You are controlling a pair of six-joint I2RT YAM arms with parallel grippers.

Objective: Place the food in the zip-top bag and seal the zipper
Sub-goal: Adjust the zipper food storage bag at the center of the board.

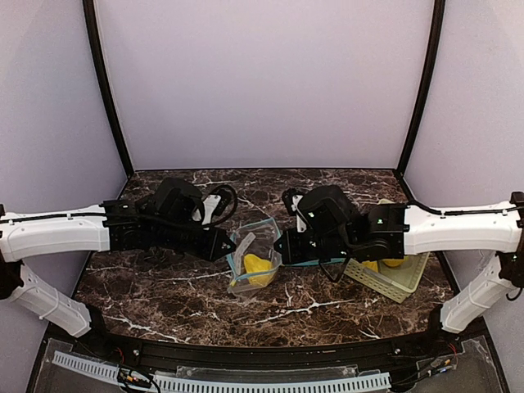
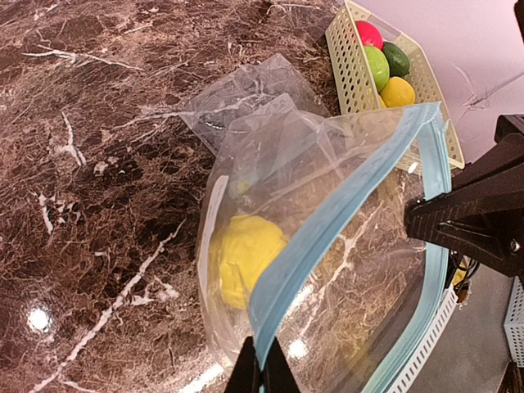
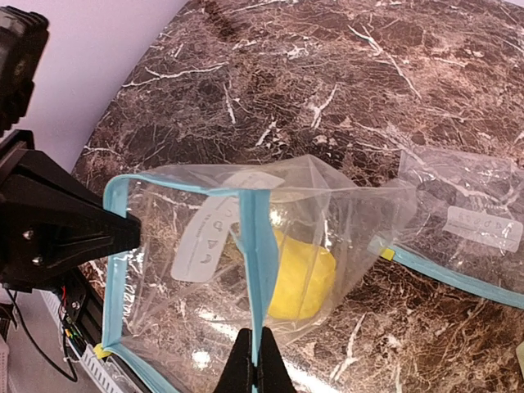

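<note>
your left end effector (image 1: 232,246) and right end effector (image 1: 278,244) are each pinched tight on the blue zipper rim (image 3: 258,262) of the clear, crinkly zip-top bag (image 1: 255,255). its mouth is stretched side to side, gaping upward over the marble table (image 1: 164,286). a glossy yellow piece (image 1: 259,268) sits inside; red ball (image 2: 368,33), light green ball (image 2: 376,65) and dark green piece (image 2: 397,57) lie in the slatted basket (image 2: 348,74).

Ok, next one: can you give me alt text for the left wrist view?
A clear zip-top bag is held open over a dark marble table, the left gripper pinching one blue zipper edge and the right gripper the opposite edge, with one yellow toy fruit inside. Behind, a pale basket holds four more fruits: red, light green, dark green, yellow.
</note>
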